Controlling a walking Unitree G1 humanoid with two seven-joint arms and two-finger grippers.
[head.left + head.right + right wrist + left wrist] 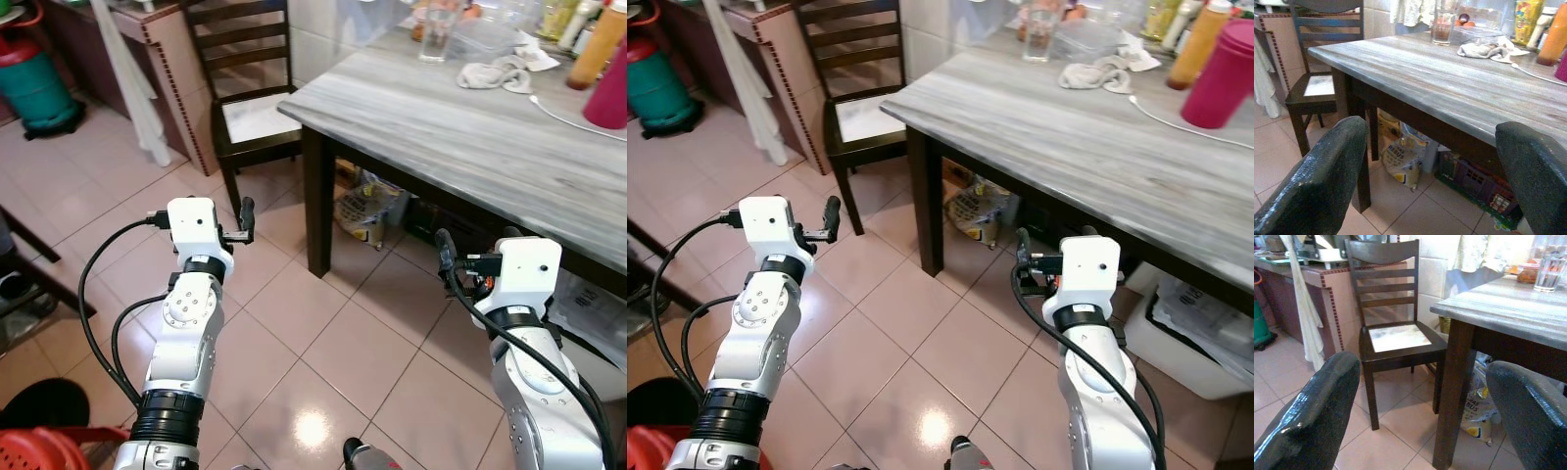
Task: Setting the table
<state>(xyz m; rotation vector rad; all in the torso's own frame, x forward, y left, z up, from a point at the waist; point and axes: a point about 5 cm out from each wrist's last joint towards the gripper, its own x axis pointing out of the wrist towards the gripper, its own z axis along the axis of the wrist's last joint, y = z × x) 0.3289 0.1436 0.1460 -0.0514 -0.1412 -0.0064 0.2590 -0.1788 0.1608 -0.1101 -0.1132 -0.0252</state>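
Observation:
The grey wood-grain table stands ahead and to my right. At its far end are a drinking glass, a clear plastic container, a crumpled white cloth, an orange bottle and a pink cup. My left gripper hangs open and empty over the tiled floor, left of the table's corner leg. My right gripper is open and empty too, held just short of the table's near edge. In the right wrist view the tabletop stretches away between its fingers.
A dark wooden chair stands at the table's left end. Under the table lie bags and a white bin. A white cable crosses the tabletop. A green cylinder is far left, a red basket by my feet.

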